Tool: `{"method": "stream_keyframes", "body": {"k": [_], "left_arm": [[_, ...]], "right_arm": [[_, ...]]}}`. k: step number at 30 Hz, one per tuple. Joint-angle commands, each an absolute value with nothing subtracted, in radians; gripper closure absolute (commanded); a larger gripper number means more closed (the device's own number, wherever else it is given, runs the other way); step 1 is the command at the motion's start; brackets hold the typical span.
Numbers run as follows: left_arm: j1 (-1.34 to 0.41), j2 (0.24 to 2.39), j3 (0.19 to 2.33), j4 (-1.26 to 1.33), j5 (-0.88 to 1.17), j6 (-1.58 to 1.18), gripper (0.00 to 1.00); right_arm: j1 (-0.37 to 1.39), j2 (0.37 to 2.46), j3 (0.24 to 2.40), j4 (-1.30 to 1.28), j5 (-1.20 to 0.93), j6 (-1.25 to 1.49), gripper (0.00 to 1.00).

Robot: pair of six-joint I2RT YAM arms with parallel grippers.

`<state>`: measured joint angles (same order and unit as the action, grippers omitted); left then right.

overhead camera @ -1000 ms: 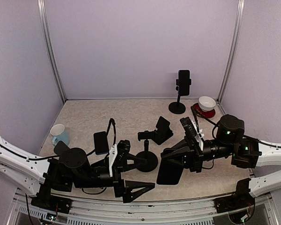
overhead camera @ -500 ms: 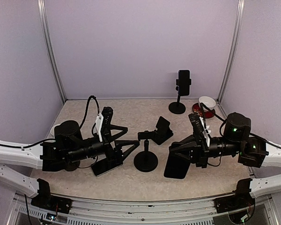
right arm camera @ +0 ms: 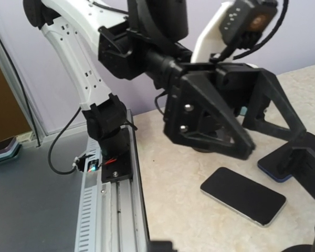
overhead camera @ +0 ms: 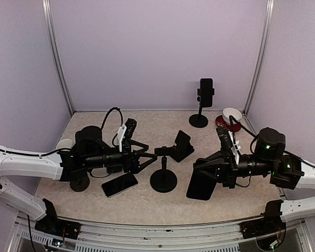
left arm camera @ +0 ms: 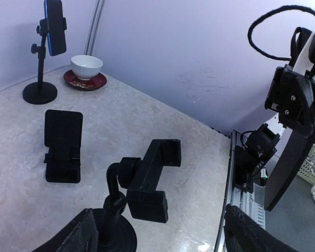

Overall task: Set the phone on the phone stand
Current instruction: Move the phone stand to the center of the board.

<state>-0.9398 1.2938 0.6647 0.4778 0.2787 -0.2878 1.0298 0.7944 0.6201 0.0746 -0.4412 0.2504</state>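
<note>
Right gripper (overhead camera: 202,170) clamped on flat black phone (overhead camera: 199,188), left gripper (overhead camera: 147,157) spread wide, matte black round-based stand (overhead camera: 164,181) on marbled beige table (overhead camera: 147,202)

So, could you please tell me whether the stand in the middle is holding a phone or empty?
Empty: the middle stand has a bare clamp, and a phone lies flat beside its base.

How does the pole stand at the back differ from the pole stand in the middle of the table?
The back stand grips a phone in its clamp; the middle stand has an empty clamp. The back stand's clamp stands upright; the middle stand's lies tilted sideways. Both are black, with a round base and thin pole.
</note>
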Motion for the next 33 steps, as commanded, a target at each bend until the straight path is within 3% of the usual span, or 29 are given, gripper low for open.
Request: {"method": "stream_keyframes", "body": {"k": [1,16,19,24,33], "left_arm": [[-0.907,1.352,0.727,0.489,0.394,-0.289,0.24],[-0.89,1.436,0.796,0.483,0.453,-0.288,0.7],[-0.887,1.439,0.796,0.479,0.455,-0.29,0.69],[-0.884,1.435,0.788,0.473,0.451,-0.292,0.5],[-0.877,1.449,0.772,0.47,0.46,-0.302,0.52]], "right_arm": [[1.02,0.756,0.614,0.114,-0.412,0.252,1.0],[1.019,0.737,0.6,0.123,-0.385,0.249,1.0],[1.019,0.741,0.602,0.123,-0.385,0.245,1.0],[1.019,0.746,0.607,0.124,-0.385,0.236,1.0],[1.02,0.767,0.601,0.141,-0.392,0.238,1.0]]}}
